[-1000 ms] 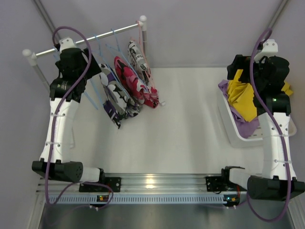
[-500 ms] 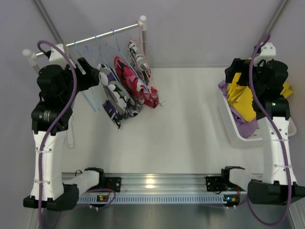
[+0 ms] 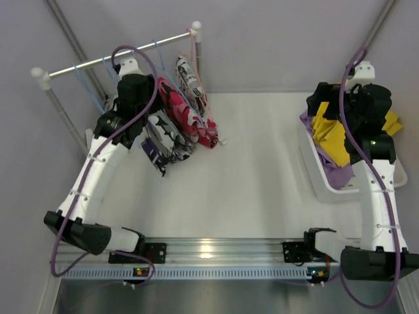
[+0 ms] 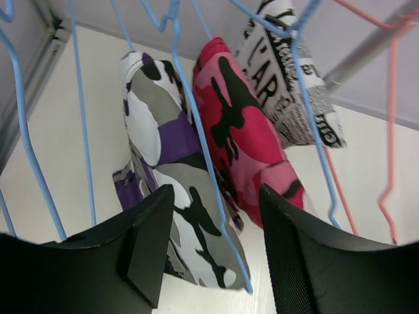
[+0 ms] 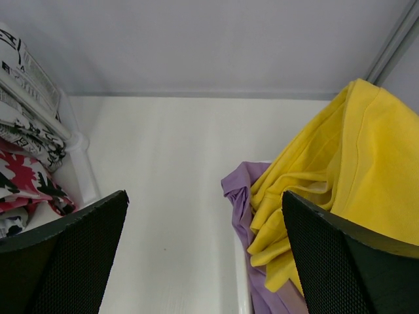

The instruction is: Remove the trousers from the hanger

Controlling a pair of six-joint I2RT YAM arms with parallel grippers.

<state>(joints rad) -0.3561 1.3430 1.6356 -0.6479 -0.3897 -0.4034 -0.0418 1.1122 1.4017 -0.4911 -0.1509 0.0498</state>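
Top external view: the left arm is swinging in from outside the rack and is now hanging right over the hung trousers. The right arm is staying put over the basket, where the yellow trousers and lilac trousers are already lying. Judging by that, two pairs are done and the left side is lining up the next pull.

Three pairs are still hanging, pressing against each other: purple camo trousers, pink-red trousers, black-and-white trousers.

Room: the table is lying open between rack and basket. The wall is sitting close behind the rail, so pulling toward the near side is looking safest.

The left gripper is gaping about halfway, gripping nothing, straddling a blue hanger wire and the camo pair's lower edge. Wires are crowding both fingers, so there is a snag risk. The right gripper is spreading wide, holding nothing.
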